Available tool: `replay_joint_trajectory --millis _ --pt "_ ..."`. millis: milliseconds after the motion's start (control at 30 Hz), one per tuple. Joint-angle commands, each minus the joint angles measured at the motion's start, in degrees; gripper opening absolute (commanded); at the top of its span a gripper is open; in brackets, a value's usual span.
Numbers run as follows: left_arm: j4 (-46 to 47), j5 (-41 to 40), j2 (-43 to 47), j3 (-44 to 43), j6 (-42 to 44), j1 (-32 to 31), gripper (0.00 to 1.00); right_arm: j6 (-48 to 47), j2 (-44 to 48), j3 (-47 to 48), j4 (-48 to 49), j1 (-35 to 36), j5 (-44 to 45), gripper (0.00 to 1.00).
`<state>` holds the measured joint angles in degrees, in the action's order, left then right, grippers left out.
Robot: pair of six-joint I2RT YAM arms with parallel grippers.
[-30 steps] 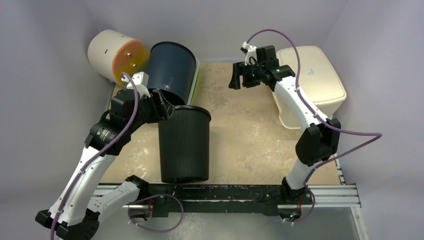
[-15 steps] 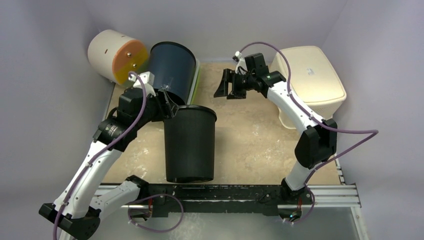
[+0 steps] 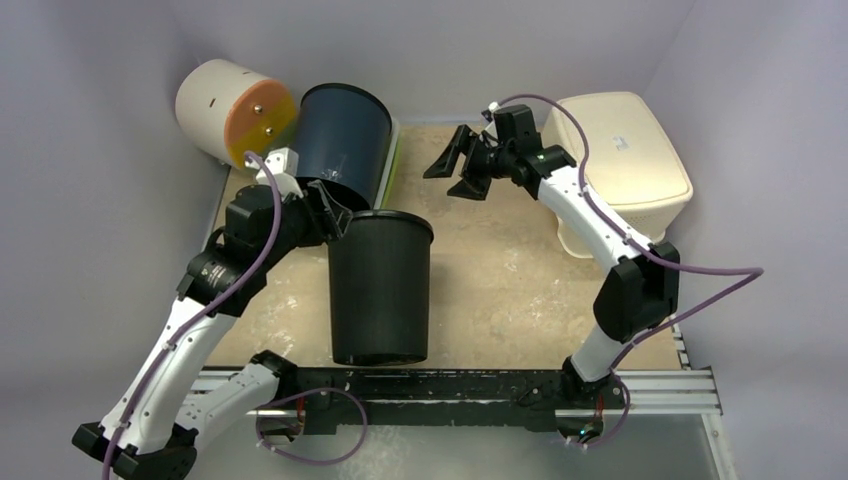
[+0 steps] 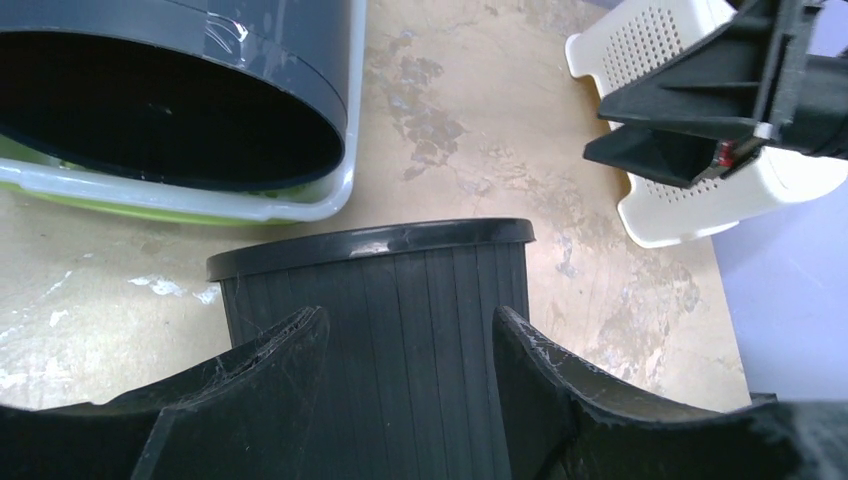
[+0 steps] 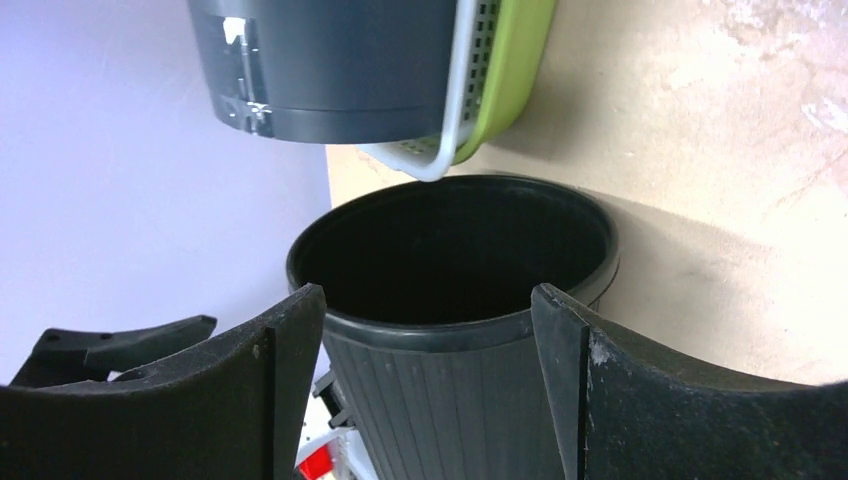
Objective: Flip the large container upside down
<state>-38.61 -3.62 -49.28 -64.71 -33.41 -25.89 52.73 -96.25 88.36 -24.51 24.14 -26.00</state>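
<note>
Right pincer (image 3: 451,177) has rotated, spread, toward the black bin (image 3: 380,290); left pincer (image 3: 338,218), also spread, sits against its wall, bin not yet inverted.

Right claw (image 3: 440,185) now tilted sideways.

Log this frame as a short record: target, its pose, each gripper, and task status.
target: black ribbed bin
pose: on its side, mouth toward the far side
left gripper: open, over the bin's wall near the rim
right gripper: open, clear of the bin, facing its mouth
status: not yet upside down
</note>
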Motion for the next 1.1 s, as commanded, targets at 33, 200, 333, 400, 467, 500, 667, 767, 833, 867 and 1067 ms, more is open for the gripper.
replay_joint_trajectory --millis 33,200,333,400,467,500,667,767,833,867,1067 --pt "6.25 -3.36 -1.94 0.35 0.73 0.26 0.61 -5.42 4.58 1.81 -4.84 1.14 0.75 0.77" --pt "8.79 4.08 -7.93 -1.16 10.77 0.32 0.66 -7.13 8.66 -3.01 -5.27 1.17 0.42 0.77" --pt "5.51 15.91 -11.56 -3.95 24.7 0.67 0.73 -8.56 9.99 -3.58 -5.93 1.17 -0.7 0.77" --pt "4.72 19.31 -12.18 -5.63 29.39 1.38 0.73 -9.78 10.12 -3.42 -7.66 1.13 -2.54 0.77" --pt "5.33 21.09 -12.34 -6.61 32.93 2.3 0.75 -9.76 10.29 -3.47 -7.16 1.08 -2.56 0.77" --pt "5.33 22.13 -12.83 -7.22 34.47 2.89 0.76 -10.04 10.29 -3.31 -7.2 1.08 -2.44 0.77" --pt "2.52 24.94 -17.67 -9.7 38.45 5.19 0.76 -12.3 8.62 -1.91 -7.84 1.05 -5.03 0.77" --pt "2.6 24.98 -19.28 -9.12 39.6 5.83 0.75 -17.57 6.62 1.77 -13.43 1.07 -5.3 0.77" --pt "4.6 25.95 -19.4 -7.7 40.14 6.56 0.75 -20.98 5.92 3.96 -16.8 1.08 -2.86 0.77" --pt "5.6 27.07 -19.54 -6.92 40.51 7.08 0.75 -21.88 5.96 4.16 -17.77 1.06 -2.79 0.77" --pt "7.35 37.38 -22.91 -6.16 40.41 9.95 0.74 -22.19 7.74 0.25 -16.96 1.08 -5.15 0.77"
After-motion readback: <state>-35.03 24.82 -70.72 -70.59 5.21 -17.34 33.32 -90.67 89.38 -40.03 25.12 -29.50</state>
